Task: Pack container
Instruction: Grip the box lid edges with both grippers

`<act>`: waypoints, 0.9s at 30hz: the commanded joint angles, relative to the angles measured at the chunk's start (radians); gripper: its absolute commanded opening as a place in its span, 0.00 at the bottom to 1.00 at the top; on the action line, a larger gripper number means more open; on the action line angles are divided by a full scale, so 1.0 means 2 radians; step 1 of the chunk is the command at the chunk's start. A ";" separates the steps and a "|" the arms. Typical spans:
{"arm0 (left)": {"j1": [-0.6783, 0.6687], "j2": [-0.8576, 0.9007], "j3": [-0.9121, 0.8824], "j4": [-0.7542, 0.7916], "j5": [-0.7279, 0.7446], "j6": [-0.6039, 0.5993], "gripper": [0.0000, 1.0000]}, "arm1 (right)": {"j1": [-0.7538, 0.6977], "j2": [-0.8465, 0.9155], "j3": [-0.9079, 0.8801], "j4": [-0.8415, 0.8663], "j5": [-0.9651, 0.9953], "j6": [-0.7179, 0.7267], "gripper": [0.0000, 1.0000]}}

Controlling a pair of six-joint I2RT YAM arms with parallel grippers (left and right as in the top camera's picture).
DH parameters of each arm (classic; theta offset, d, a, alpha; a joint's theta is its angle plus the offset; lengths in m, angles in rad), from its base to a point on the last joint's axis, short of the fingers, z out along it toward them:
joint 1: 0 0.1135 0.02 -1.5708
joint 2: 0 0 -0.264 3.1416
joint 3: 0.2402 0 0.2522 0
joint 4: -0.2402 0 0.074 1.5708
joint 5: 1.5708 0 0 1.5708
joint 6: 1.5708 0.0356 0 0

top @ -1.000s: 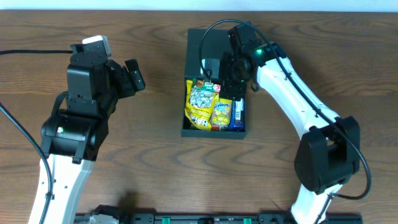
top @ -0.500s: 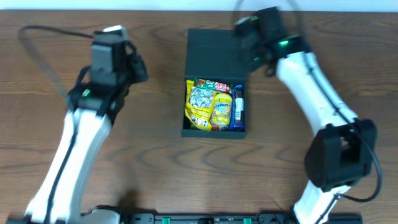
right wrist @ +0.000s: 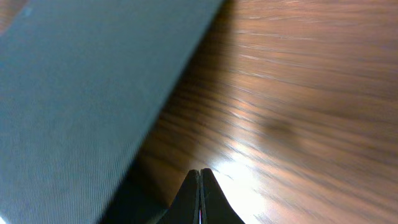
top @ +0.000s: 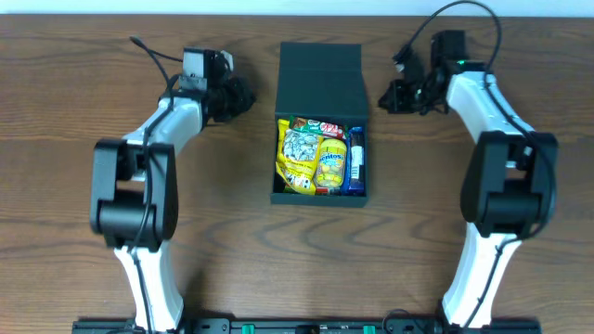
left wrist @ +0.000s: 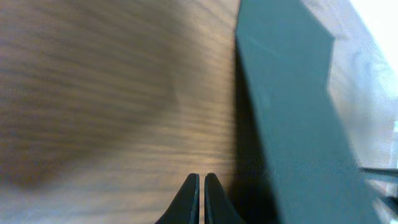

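Note:
The dark teal container [top: 319,196] sits at the table's middle with its flap lid [top: 319,74] laid open toward the back. Snack packets fill it: a yellow one [top: 302,153], a red-topped one [top: 320,125] and a blue one [top: 356,162]. My left gripper [top: 243,95] is low beside the lid's left edge, shut and empty. My right gripper [top: 383,96] mirrors it at the lid's right edge, also shut and empty. In the left wrist view the shut gripper [left wrist: 201,180] points along the wood, with the lid [left wrist: 292,112] to its right. The right wrist view shows the shut gripper [right wrist: 200,175] and the lid [right wrist: 81,93] to its left.
Brown wooden tabletop [top: 213,232] surrounds the box. Both arms stretch from the front edge to the back of the table, with cables [top: 153,51] looping above them. A pale wall strip [top: 93,7] runs along the far edge.
Both arms swung to the right and dropped beside the lid, left and right. Both grippers went from open to shut. The box and its snacks stayed put.

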 commanded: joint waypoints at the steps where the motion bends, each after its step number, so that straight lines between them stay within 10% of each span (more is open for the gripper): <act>1: 0.001 0.038 0.076 -0.022 0.046 -0.021 0.06 | 0.011 0.018 0.002 0.011 -0.063 0.028 0.01; 19: 0.007 0.105 0.150 -0.053 0.156 -0.073 0.06 | 0.042 0.035 0.002 0.048 -0.082 0.050 0.01; 27: 0.043 0.052 0.155 -0.223 0.049 0.018 0.06 | 0.042 0.035 0.002 0.041 -0.081 0.050 0.01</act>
